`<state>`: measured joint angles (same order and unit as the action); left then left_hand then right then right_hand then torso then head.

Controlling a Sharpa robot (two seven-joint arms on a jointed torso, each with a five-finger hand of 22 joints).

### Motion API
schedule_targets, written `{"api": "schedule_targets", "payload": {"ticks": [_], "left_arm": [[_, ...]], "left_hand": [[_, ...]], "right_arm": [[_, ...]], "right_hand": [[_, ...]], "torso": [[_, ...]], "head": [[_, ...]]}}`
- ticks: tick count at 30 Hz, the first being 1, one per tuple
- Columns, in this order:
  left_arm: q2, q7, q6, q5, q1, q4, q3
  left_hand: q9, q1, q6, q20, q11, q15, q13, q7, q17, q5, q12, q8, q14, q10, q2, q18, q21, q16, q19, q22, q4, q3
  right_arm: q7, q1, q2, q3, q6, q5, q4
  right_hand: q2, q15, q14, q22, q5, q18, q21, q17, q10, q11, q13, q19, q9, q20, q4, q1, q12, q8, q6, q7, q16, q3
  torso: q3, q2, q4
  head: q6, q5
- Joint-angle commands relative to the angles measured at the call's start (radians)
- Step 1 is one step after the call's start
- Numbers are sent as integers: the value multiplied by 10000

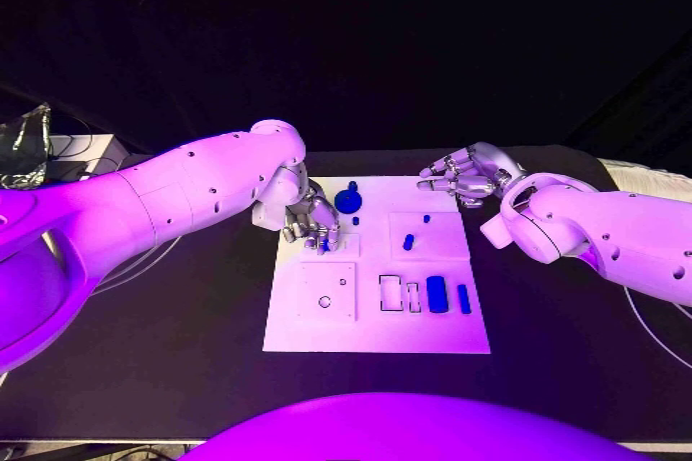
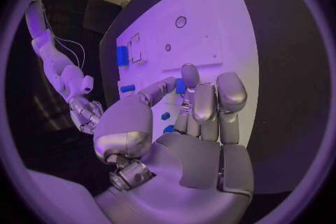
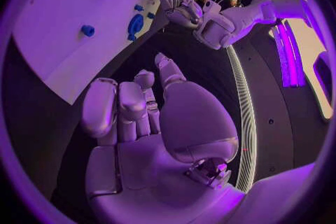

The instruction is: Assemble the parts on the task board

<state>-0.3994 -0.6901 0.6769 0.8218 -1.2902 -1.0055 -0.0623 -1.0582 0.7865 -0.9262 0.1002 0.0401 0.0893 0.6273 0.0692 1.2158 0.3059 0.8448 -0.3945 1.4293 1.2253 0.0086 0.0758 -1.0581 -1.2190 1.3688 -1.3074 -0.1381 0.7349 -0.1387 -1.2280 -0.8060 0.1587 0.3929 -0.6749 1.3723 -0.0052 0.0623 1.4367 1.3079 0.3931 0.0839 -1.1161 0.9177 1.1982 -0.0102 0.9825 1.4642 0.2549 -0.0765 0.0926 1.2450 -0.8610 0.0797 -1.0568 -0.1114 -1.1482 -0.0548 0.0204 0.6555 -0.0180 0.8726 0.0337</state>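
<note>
Blue parts (image 1: 436, 293) are lying across the white task board (image 1: 378, 331) mid-desk (image 1: 173, 361), where the left hand (image 1: 310, 224) is pinching a small blue peg (image 2: 180, 86), probably needing alignment over its hole, while the right hand (image 1: 464, 178) is hovering spread beyond the board's far edge.

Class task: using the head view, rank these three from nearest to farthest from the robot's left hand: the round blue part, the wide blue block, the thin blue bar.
1. round blue part, beside the left hand, far end of the task board.
2. wide blue block, near-right.
3. thin blue bar, just beyond it, rightmost.
</note>
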Motion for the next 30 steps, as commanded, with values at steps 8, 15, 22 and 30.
{"api": "schedule_targets", "payload": {"ticks": [8,15,22,30], "left_arm": [[14,-134,231,150,55,58,-44],[56,-114,-174,162,56,86,-45],[97,-102,-403,164,58,125,-48],[161,-121,-344,94,59,226,-88]], "left_hand": [[-27,595,-462,16,82,-7,11,-374,25,45,-56,43,74,17,549,-123,9,-48,59,-1050,-560,533],[-66,550,-449,21,82,-4,25,-374,12,13,-50,47,71,25,570,-125,-14,-29,77,-1054,-528,522],[-111,510,-425,20,82,-5,42,-375,22,-8,-37,37,80,27,575,-124,-8,-37,78,-1050,-493,474],[-94,633,-488,13,92,-3,62,-423,49,-50,-29,67,86,52,693,-139,-17,-52,97,-1047,-344,-126]], "right_arm": [[-101,4,3,-4,-146,-82,13],[-103,4,10,-4,-143,-82,15],[-102,4,-1,-4,-138,-82,28],[-94,3,-20,-4,-130,-88,42]], "right_hand": [[0,63,22,1551,61,6,-7,4,-11,74,0,770,-22,-58,109,67,36,-35,-48,-49,47,-18],[0,63,22,1551,61,6,-7,4,-11,74,0,770,-22,-58,109,67,36,-35,-48,-49,47,-18],[0,63,22,1551,61,6,-7,4,-11,74,0,770,-22,-58,109,67,36,-35,-48,-49,47,-18],[-1,63,22,1551,65,5,-6,1,-12,75,-3,770,-24,-58,117,70,40,-36,-48,-49,51,-17]], "torso": [[3,3,1],[2,1,1],[8,5,-3],[8,-1,0]], "head": [[0,19],[0,4],[0,-14],[0,-5]]}}
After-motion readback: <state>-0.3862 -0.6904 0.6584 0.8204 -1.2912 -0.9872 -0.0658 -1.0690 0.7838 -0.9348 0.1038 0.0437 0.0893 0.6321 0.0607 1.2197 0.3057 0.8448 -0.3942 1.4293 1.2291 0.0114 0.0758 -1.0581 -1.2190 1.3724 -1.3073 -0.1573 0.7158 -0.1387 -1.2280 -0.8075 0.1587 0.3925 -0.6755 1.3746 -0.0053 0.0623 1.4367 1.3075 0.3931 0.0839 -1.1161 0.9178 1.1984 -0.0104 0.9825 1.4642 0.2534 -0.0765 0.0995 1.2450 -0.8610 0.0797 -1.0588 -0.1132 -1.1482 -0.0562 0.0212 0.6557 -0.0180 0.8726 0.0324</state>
